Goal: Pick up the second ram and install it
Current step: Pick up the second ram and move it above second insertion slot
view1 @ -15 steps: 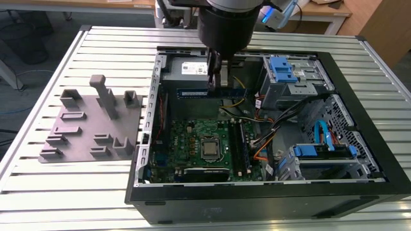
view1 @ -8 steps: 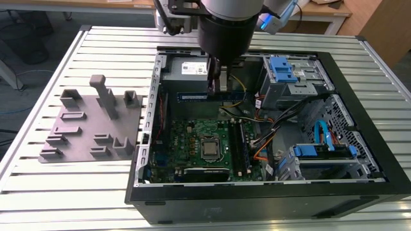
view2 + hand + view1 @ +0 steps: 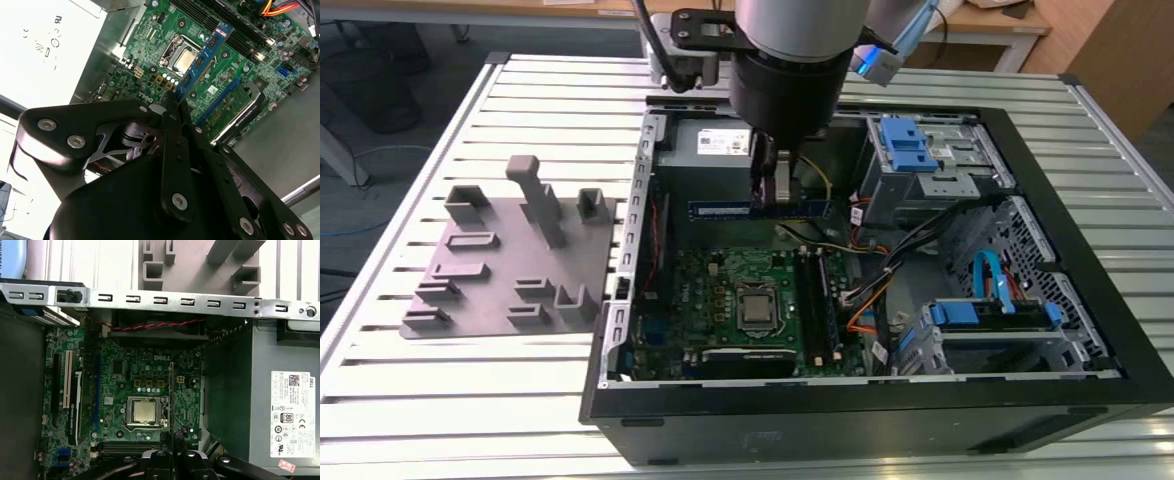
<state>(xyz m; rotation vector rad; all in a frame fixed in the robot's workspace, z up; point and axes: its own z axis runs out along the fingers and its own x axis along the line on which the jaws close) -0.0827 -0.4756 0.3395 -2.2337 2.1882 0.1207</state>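
My gripper (image 3: 771, 203) hangs inside the open computer case (image 3: 1067, 260), shut on the second ram (image 3: 720, 209), a thin blue-green stick held level above the motherboard (image 3: 720, 290). In the second wrist view the ram (image 3: 205, 55) sticks out from the fingertips (image 3: 172, 107) over the processor socket (image 3: 185, 60). In the first wrist view the ram (image 3: 171, 400) shows edge-on, rising from the gripper (image 3: 171, 454) across the socket (image 3: 145, 411). The long memory slots (image 3: 817, 300) lie beside the socket, toward the exterior view's right, with a dark stick standing in one.
A grey fixture plate (image 3: 507, 260) with upright blocks lies on the slatted table at the exterior view's left. The power supply (image 3: 707, 150) sits just behind the gripper. Blue drive cages (image 3: 914, 145) and loose cables (image 3: 894, 250) crowd the case on the exterior view's right.
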